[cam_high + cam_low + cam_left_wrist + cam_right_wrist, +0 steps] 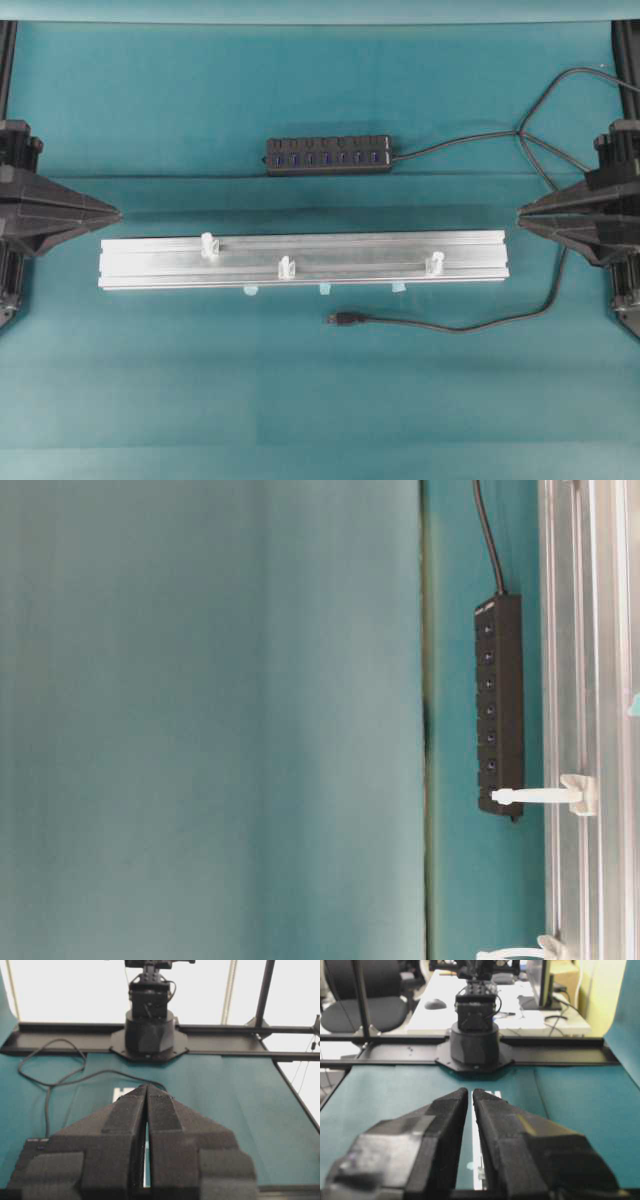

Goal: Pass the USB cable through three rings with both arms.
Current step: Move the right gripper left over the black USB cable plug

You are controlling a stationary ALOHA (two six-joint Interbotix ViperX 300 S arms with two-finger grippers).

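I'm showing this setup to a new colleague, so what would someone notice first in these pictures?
The long silver rail lies across the middle of the teal table, with three whitish rings standing along it. The USB cable curls on the cloth in front of the rail, its plug lying free below the rail's middle, through no ring. The left hand and right hand point inward from either side, both shut and empty.

right tool [470,1094] nearly closed, opposite arm base [474,1045] straight ahead
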